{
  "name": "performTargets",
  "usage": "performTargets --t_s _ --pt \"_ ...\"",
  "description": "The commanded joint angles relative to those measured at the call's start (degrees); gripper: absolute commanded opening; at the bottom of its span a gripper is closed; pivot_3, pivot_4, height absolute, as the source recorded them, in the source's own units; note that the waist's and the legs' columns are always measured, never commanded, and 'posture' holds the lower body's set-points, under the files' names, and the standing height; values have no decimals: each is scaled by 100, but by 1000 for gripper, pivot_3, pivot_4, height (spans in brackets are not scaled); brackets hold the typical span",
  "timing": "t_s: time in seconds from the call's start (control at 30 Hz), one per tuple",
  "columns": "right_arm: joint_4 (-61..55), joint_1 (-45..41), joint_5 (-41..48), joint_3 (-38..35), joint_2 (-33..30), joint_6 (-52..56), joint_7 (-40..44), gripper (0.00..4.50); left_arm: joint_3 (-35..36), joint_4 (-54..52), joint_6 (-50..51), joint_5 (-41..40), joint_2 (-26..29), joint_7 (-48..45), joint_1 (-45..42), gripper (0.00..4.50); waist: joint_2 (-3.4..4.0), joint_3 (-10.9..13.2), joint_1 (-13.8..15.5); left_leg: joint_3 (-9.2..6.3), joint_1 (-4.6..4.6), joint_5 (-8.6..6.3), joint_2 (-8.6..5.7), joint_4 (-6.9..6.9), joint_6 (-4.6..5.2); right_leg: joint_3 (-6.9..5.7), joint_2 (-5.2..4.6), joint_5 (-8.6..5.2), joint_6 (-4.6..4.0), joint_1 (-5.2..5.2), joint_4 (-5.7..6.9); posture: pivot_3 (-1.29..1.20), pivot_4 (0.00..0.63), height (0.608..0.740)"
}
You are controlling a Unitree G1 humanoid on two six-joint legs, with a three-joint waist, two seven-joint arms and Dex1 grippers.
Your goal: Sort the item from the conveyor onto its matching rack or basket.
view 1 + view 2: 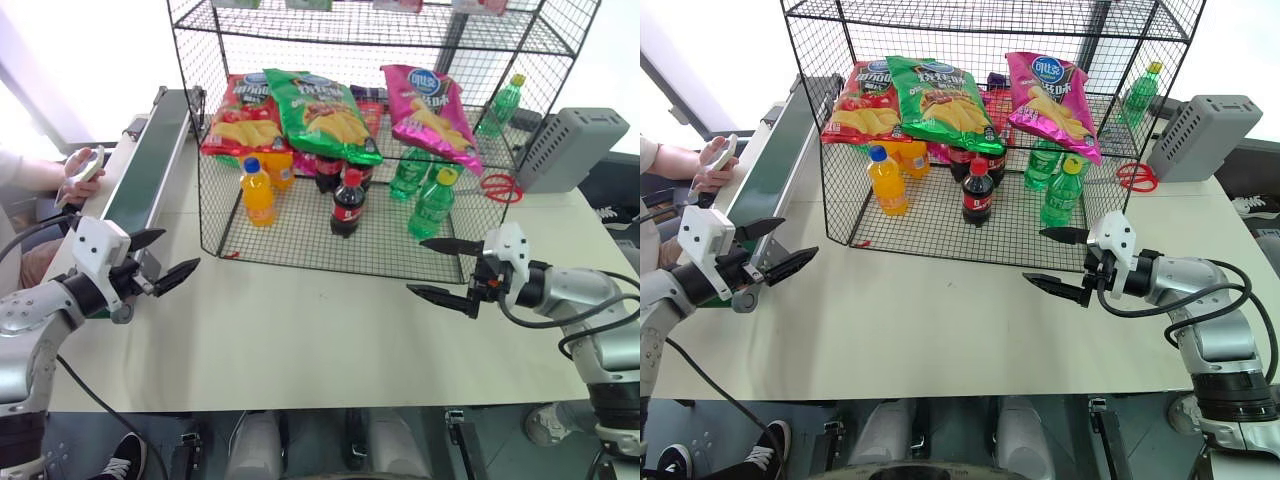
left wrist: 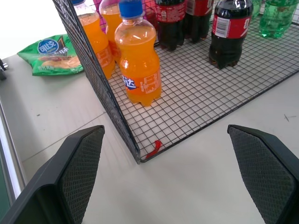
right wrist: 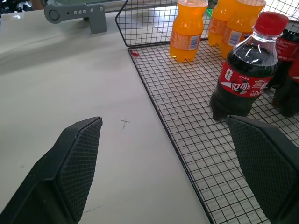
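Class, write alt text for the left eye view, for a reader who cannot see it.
A black wire rack on a pale table holds red, green and pink crisp bag above soda bottles. Both grippers, left gripper and right gripper, hover open and empty before it.

Both arms up, pincers wide and empty

Left pincer [image 1: 160, 258] hangs low at the left with its fingers spread apart; right pincer [image 1: 440, 268] mirrors it opposite, fingers [image 3: 77, 161] splayed, both pointing inward, holding nothing.
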Motion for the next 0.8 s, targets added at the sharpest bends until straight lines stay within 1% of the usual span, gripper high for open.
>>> performTargets --t_s 0.03,0.8 --pt "-30 -31 -3 -37 32 -124 26 4428 93 -26 -115 -12 20 -29 -20 4500 0 0 0 0 0 0 0 0 0 0 0 0 0 0 0 0 150 740" --pt "55 -93 -97 25 44 -249 37 4428 13 -4 -183 64 -5 -71 -16 4500 0 0 -1 0 0 0 0 0 0 0 0 0 0 0 1 0 150 740"
